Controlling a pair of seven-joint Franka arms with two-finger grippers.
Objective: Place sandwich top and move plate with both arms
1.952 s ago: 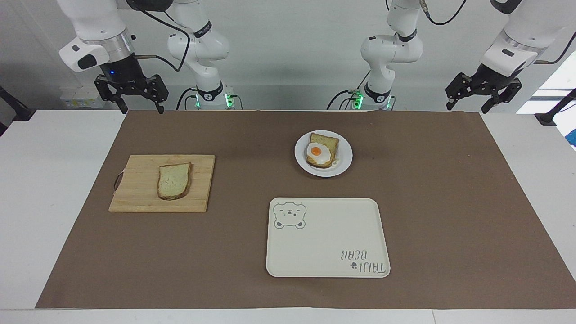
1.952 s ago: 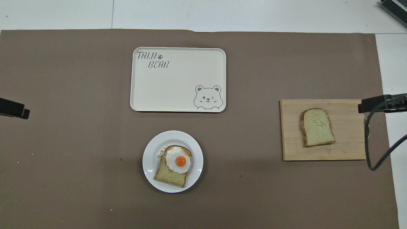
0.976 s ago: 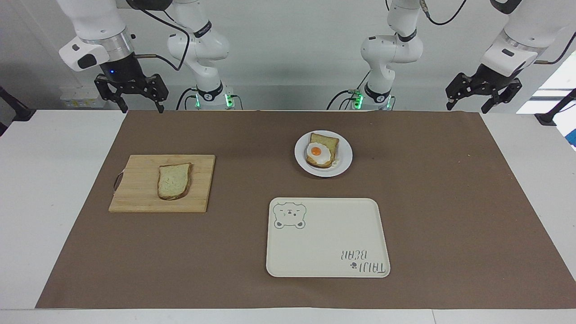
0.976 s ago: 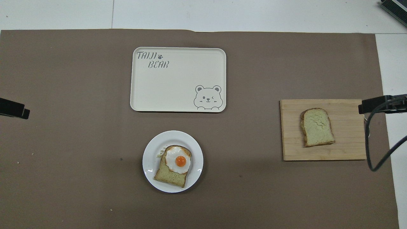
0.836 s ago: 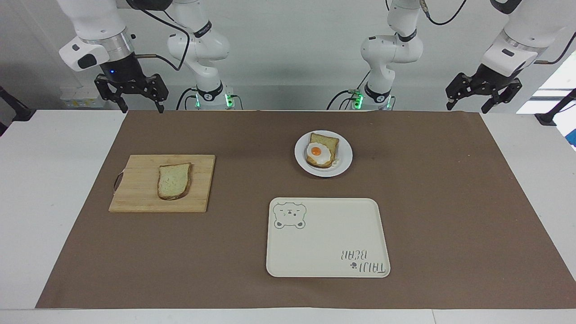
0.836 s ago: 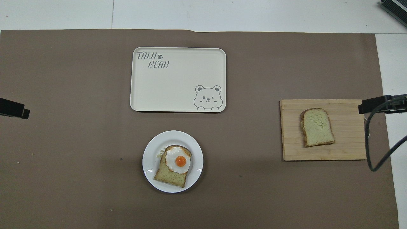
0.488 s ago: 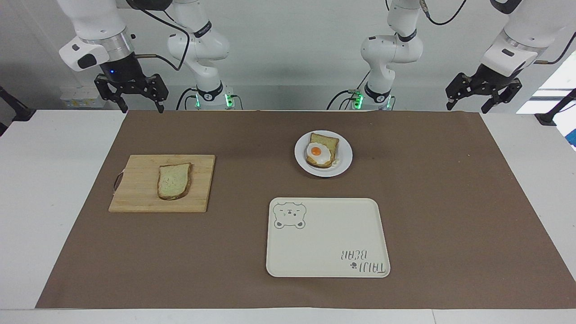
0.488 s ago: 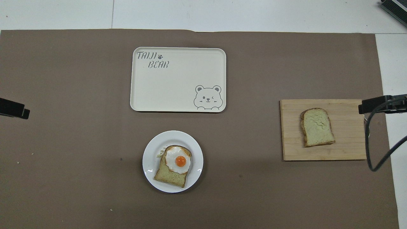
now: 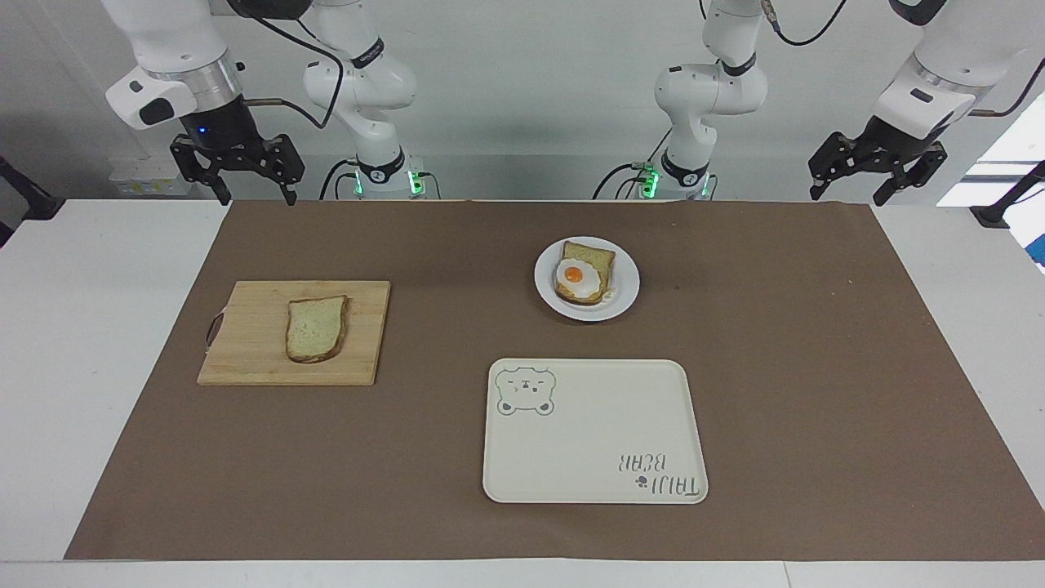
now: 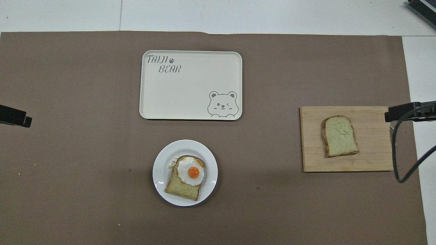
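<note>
the black two-finger right gripper (image 9: 255,198) hangs spread wide and empty over the brown mat's (image 9: 775,359) edge nearest the robots. the black left gripper (image 9: 849,196) hangs likewise at the left arm's end, open, holding nothing. both white arms wait raised. the plain pale bread slice (image 9: 315,328) lies on the wooden cutting board (image 9: 253,335). the small round white plate (image 9: 624,290) carries egg-topped toast (image 9: 581,274), with the cream bear tray (image 9: 588,441) farther from the robots.

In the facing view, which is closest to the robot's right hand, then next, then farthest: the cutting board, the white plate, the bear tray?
From the right hand:
1. Cutting board, at the right arm's end of the table.
2. White plate, mid-table, nearer to the robots than the tray.
3. Bear tray, farthest from the robots.
</note>
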